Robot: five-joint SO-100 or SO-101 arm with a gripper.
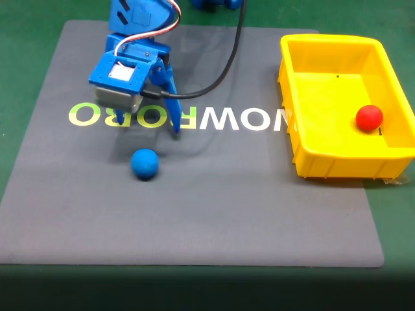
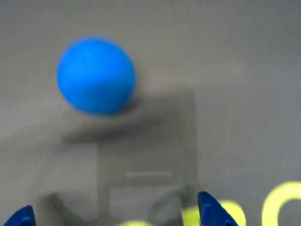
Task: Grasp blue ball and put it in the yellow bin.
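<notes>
The blue ball (image 1: 144, 163) rests on the grey mat, just in front of my blue gripper (image 1: 148, 124) in the fixed view. The gripper is open, its two fingers spread wide over the mat's lettering and apart from the ball. In the wrist view the blue ball (image 2: 96, 75) lies ahead and to the upper left, blurred, while the gripper (image 2: 115, 217) shows as two blue fingertips (image 2: 210, 213) at the bottom edge with nothing between them. The yellow bin (image 1: 331, 42) stands at the mat's right edge.
A red ball (image 1: 369, 117) lies inside the bin near its right wall. The grey mat (image 1: 194, 220) carries white and yellow-green lettering (image 1: 220, 119). A black cable (image 1: 224, 71) runs from the arm toward the top. Green table surrounds the mat.
</notes>
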